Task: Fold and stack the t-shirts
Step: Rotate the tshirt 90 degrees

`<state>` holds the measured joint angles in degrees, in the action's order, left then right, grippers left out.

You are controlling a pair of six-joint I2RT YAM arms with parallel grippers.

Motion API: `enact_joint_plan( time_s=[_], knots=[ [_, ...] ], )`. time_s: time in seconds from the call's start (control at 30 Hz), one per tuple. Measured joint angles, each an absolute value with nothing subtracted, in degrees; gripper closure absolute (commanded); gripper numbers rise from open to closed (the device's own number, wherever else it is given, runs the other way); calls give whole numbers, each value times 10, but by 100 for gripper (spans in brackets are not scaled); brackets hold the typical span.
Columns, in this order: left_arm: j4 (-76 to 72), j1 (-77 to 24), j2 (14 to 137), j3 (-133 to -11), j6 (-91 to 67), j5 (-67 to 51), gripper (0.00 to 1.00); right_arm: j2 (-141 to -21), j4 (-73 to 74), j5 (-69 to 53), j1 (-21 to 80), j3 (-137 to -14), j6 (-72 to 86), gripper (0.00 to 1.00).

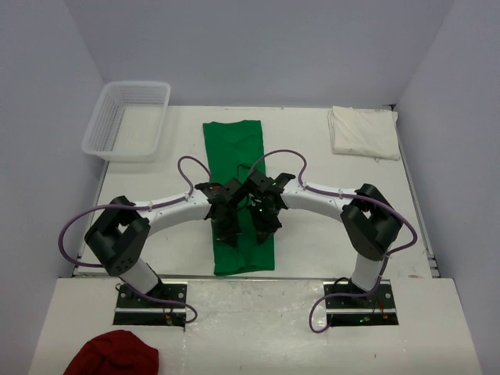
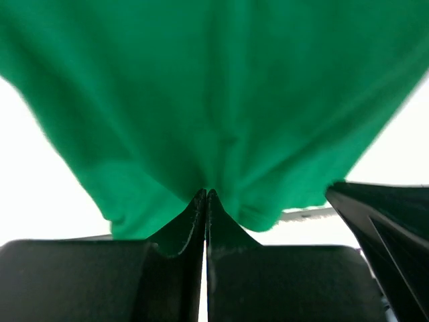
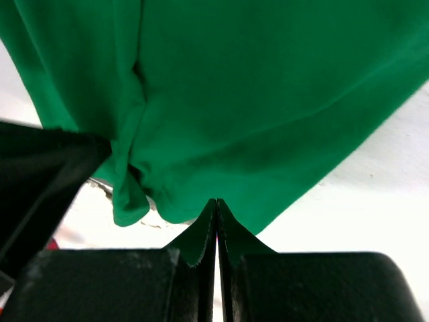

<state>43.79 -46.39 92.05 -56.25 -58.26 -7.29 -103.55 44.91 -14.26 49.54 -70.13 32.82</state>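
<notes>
The green t-shirt [image 1: 233, 148] lies as a long narrow strip down the middle of the table, reaching from the back towards the arm bases. My left gripper [image 1: 228, 233] and right gripper [image 1: 264, 226] are side by side over its near half. In the left wrist view the left gripper [image 2: 206, 194] is shut, with green cloth [image 2: 221, 87] gathered into wrinkles at its tips. The right gripper [image 3: 216, 201] is shut the same way on a fold of the green cloth [image 3: 268, 100]. The cream-white t-shirt [image 1: 362, 131] lies folded at the back right.
A white mesh basket [image 1: 129, 117] stands at the back left corner. A dark red cloth [image 1: 113, 355] is bunched on the front ledge, left of the left arm's base. Walls close in the table on three sides.
</notes>
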Motion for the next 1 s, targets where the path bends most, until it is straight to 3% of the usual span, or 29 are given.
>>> enact_joint_plan(
  time_s=[0.63,1.0],
  knots=[
    [379,-414,961,-522,-546,-117,100,-1088,422,-186,493,-667,335,100],
    [384,-378,1007,-559,-512,-166,100,-1143,451,-217,467,-732,333,100]
  ],
)
